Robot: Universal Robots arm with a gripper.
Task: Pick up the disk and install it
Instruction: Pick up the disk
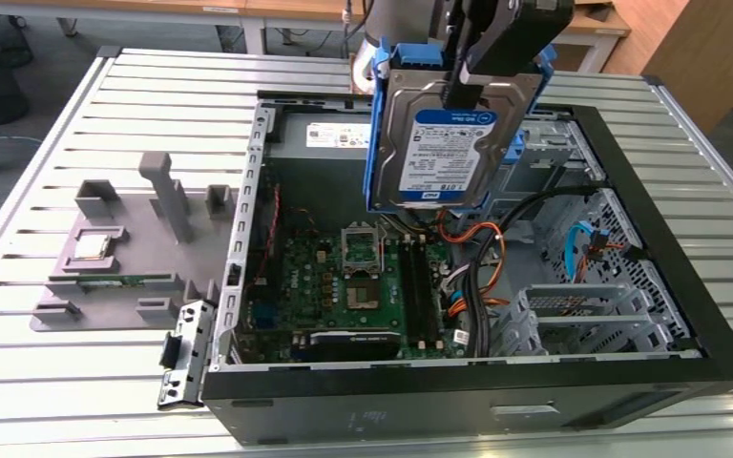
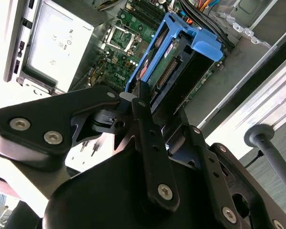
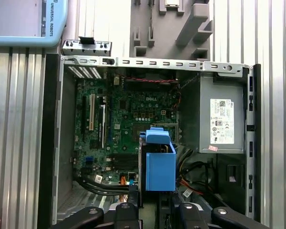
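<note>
Hovers pointing down over the open computer case (image 1: 469, 391), pinching the disk (image 1: 450, 143) in the gripper (image 1: 466, 91) — on edge, aloft above the motherboard (image 1: 341, 277).

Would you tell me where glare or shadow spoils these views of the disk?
Second wrist view: the table glares white beside the dark hand holding the disk. First wrist view: even light across the case. Exterior view: even light, no harsh glare on the disk.

the disk (image 1: 437, 153) is smooth silver metal (glossy label) in matt blue plastic.
</note>
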